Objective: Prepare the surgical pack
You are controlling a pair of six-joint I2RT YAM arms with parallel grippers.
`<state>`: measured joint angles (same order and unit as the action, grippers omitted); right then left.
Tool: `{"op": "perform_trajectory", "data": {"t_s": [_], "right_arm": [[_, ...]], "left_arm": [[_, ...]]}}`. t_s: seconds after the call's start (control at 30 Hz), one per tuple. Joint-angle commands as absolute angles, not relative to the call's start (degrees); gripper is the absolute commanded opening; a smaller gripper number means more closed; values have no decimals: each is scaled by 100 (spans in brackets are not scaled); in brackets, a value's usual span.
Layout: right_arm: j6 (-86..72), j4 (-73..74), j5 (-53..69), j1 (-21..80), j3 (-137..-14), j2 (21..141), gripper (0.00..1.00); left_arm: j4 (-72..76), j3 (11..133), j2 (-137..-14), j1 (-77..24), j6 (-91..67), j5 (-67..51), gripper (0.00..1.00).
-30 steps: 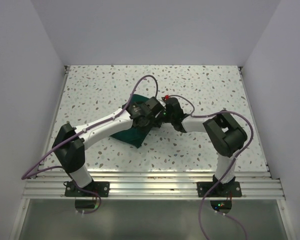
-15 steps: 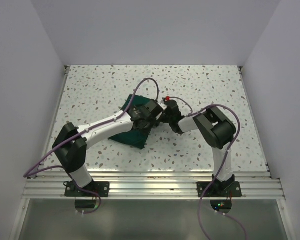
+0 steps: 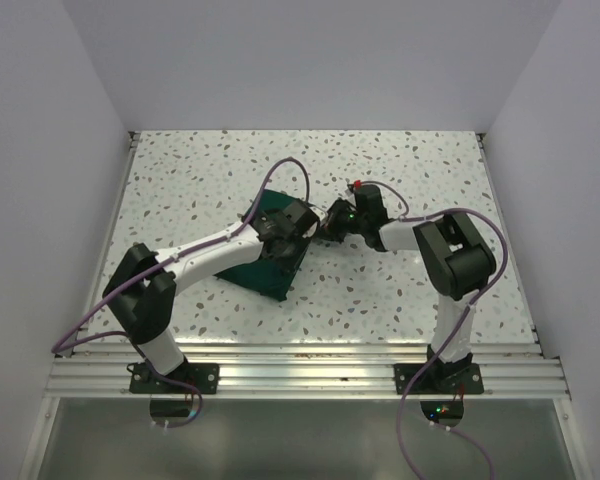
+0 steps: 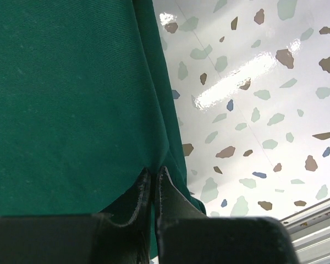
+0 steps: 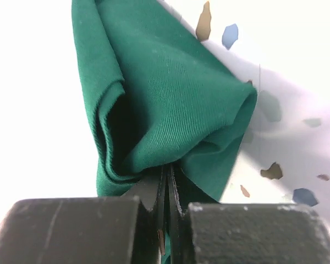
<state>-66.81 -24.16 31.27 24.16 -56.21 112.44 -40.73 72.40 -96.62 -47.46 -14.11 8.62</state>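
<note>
My left tool [image 4: 152, 177] is clenched on an edge of the dark green cloth [image 3: 265, 272], which lies in the middle of the speckled worktop [image 3: 180, 180], partly under that arm. Just to its right, my right tool [image 5: 168, 179] pinches a bunched fold of the same cloth (raised off the surface, judging by its shadow).

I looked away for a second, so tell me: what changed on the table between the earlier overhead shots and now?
The right gripper, shut on a fold of the dark green cloth, moved right and toward the far side of the table, tugging the cloth so more green shows beyond the left arm. The left gripper stayed shut on the cloth's edge, nearly in place. Nothing was let go.
</note>
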Motion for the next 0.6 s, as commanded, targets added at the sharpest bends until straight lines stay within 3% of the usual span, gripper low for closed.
{"op": "perform_trajectory", "data": {"t_s": [0.0, 0.23, 0.3, 0.37, 0.43, 0.57], "right_arm": [[-6223, -2311, 3462, 2268, -5923, 11223, 0], [-6468, -2935, 3823, 2119, -6407, 11724, 0], [-6425, -2831, 3963, 2057, -6425, 11725, 0], [-6206, -2367, 3990, 2022, -6381, 11593, 0], [-5741, -1672, 4087, 1995, -6276, 11321, 0], [-4574, -22, 4034, 1960, -6091, 10645, 0]], "left_arm": [[-4043, 7233, -9545, -4685, -1389, 800, 0], [-3999, 7119, -9606, -4685, -1371, 598, 7], [-3999, 7110, -9589, -4685, -1397, 580, 15], [-4043, 7171, -9501, -4676, -1441, 545, 31], [-4069, 7233, -9335, -4606, -1547, 414, 41], [-3982, 7321, -8965, -4203, -1731, -112, 43]]}}
